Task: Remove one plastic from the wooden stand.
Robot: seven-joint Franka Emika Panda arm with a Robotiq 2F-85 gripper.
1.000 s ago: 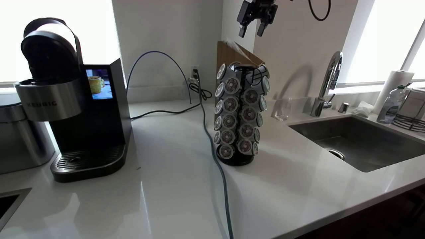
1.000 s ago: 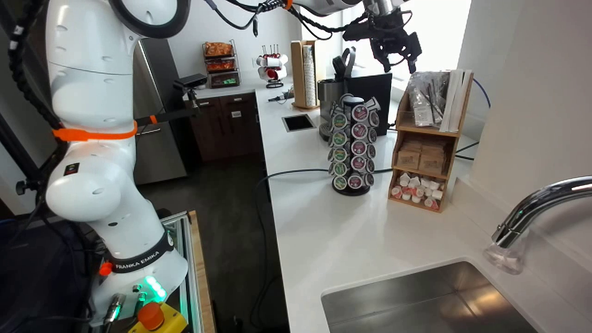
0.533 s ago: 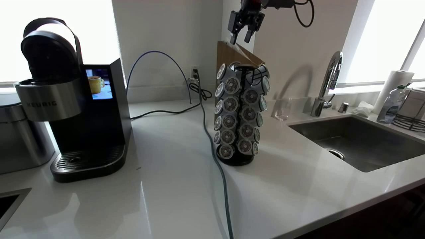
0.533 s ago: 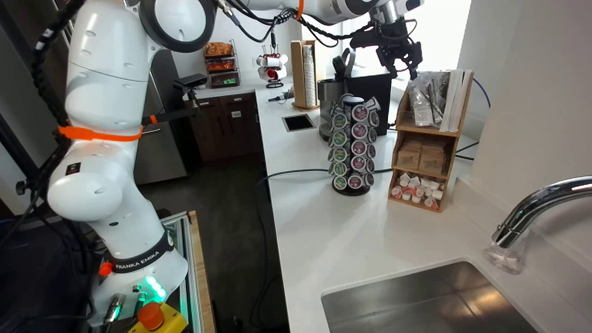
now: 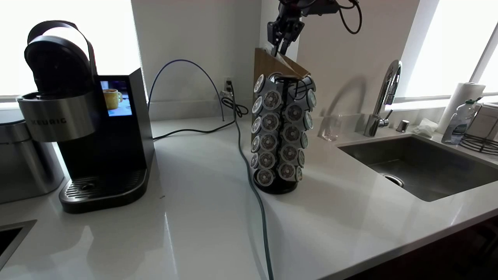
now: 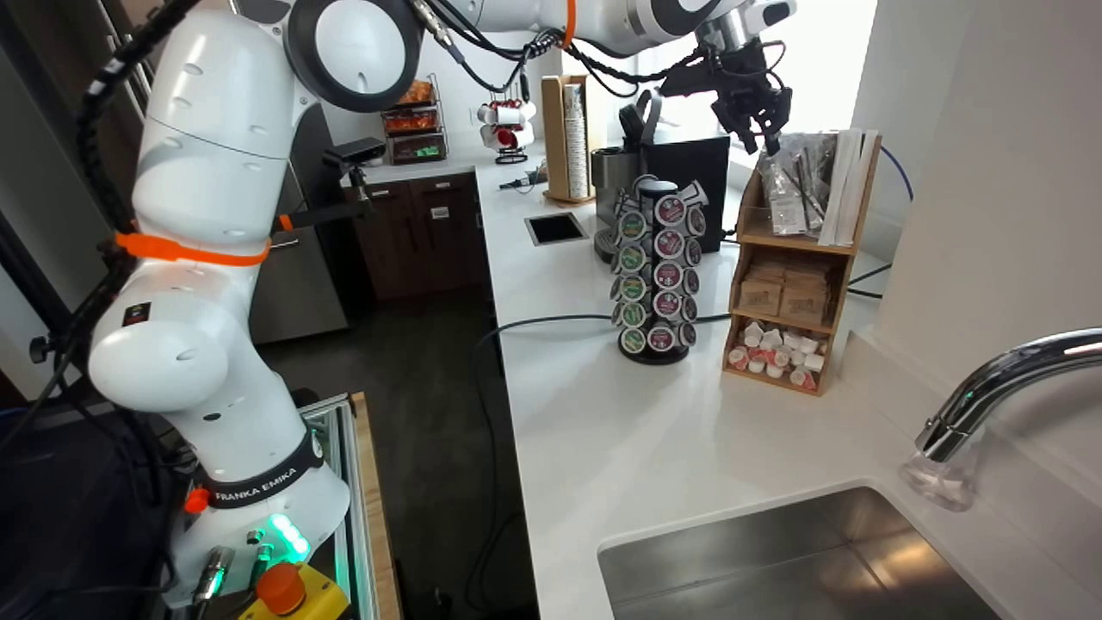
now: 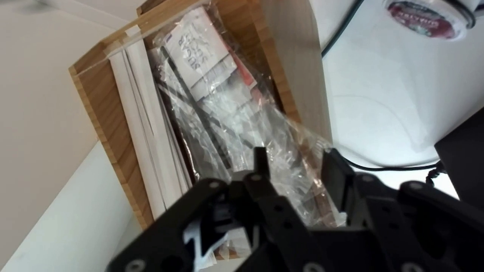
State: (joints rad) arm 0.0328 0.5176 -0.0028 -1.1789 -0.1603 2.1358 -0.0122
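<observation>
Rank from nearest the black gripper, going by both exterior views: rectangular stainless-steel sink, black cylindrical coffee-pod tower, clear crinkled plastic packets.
1. Clear plastic packets: beneath the black gripper, in the top compartment of the brown wooden stand.
2. Coffee-pod tower: on the white counter, next to the stand.
3. Steel sink: set into the counter.

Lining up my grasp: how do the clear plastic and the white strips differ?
The clear plastic looks loose and crumpled; the white strips look straight and narrow.
The clear plastic reveals a sugar packet and a dark stick; the white strips look opaque.
In the wrist view, the open hand frames clear plastic, not the white strips.
Both lie in the top compartment of the wooden stand.
</observation>
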